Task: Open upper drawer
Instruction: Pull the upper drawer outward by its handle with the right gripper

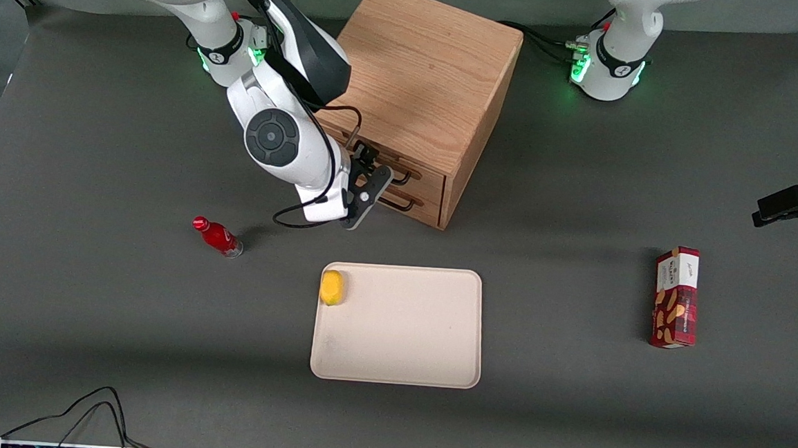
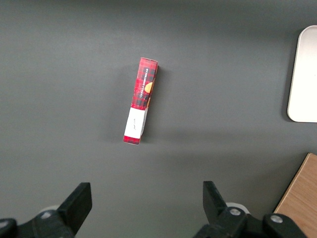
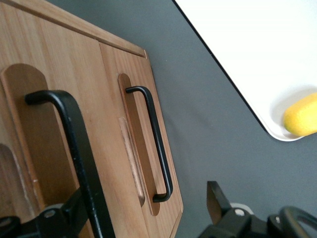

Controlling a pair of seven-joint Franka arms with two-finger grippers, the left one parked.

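Shut upper drawer (image 1: 403, 160) of oak, black bar handle (image 3: 74, 148), topmost in its cabinet

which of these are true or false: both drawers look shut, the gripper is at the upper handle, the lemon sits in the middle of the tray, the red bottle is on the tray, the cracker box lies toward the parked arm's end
1. Both drawers look shut. True: the upper drawer and the lower drawer sit flush with the cabinet front.
2. The gripper is at the upper drawer's handle. True.
3. The lemon sits in the middle of the tray. False: it lies in a corner, against the rim.
4. The red bottle is on the tray. False: it stands on the table, apart from the tray.
5. The cracker box lies toward the parked arm's end. True.
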